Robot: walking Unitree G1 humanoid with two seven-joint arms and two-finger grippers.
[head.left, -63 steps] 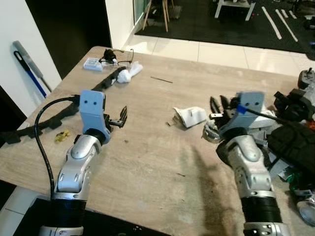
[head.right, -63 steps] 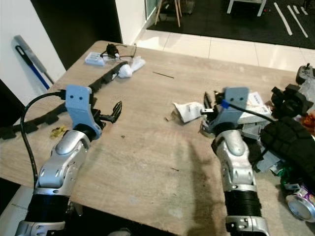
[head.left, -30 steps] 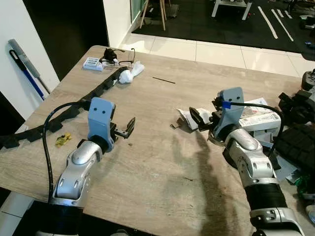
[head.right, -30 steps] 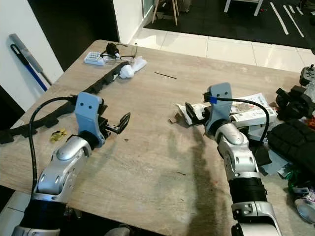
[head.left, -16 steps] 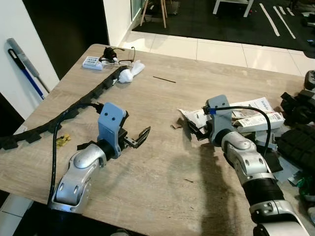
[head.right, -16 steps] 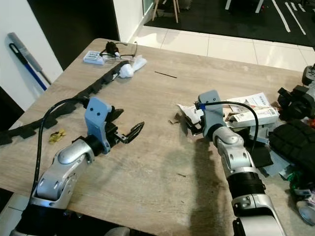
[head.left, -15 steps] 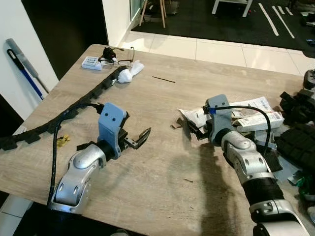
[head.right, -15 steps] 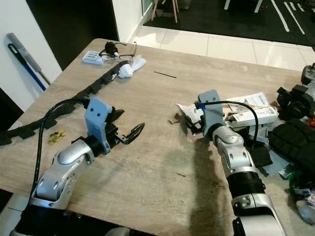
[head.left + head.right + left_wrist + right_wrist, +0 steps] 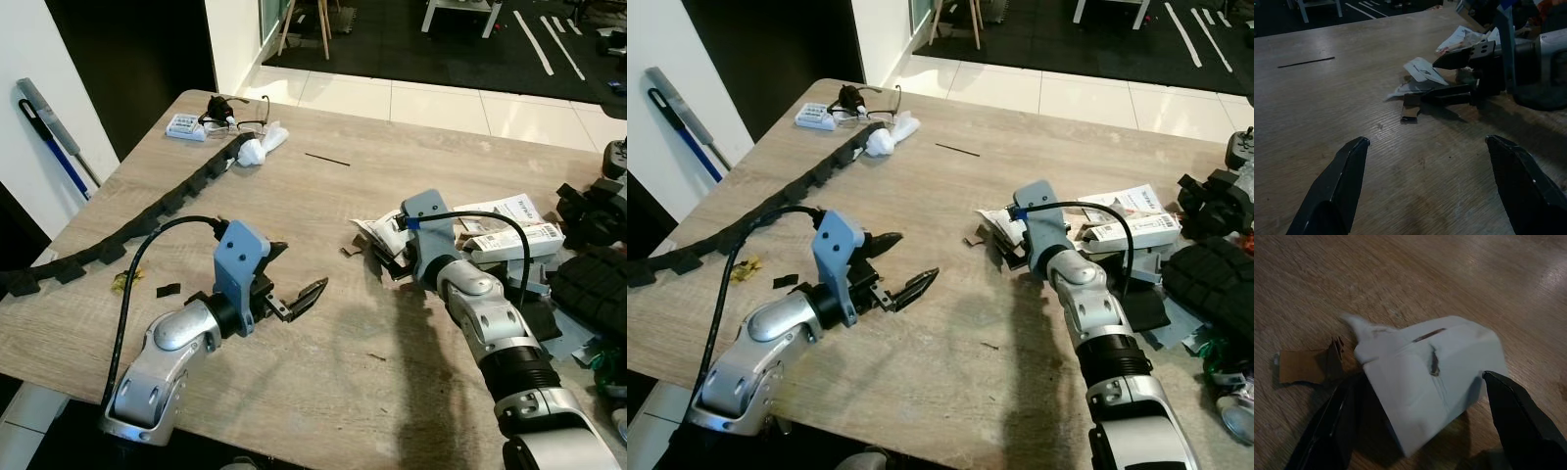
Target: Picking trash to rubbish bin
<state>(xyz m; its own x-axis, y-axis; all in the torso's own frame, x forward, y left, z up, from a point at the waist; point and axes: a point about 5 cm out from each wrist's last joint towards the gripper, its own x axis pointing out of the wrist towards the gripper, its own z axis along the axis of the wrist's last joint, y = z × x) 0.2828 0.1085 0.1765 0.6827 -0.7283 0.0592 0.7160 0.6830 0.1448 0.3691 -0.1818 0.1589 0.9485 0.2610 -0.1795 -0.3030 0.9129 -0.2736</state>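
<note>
Home interior: wooden table (image 9: 323,186) cluttered with paper packaging (image 9: 505,230), tiled floor (image 9: 392,98), broom (image 9: 54,142) against white wall.

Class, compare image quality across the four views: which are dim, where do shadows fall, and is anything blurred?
Eye views: bright and sharp; the arms cast soft shadows on the table. Left wrist view: dim, tool fingers soft at close range. Right wrist view: dark, white paper slightly blurred, dark shadow beneath it, glare on the wood.

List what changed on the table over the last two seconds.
The right gripper swung left and down to straddle the crumpled white paper, fingers open. The left gripper moved right and back, open. The paper, cardboard scrap and black cable chain stayed put.
</note>
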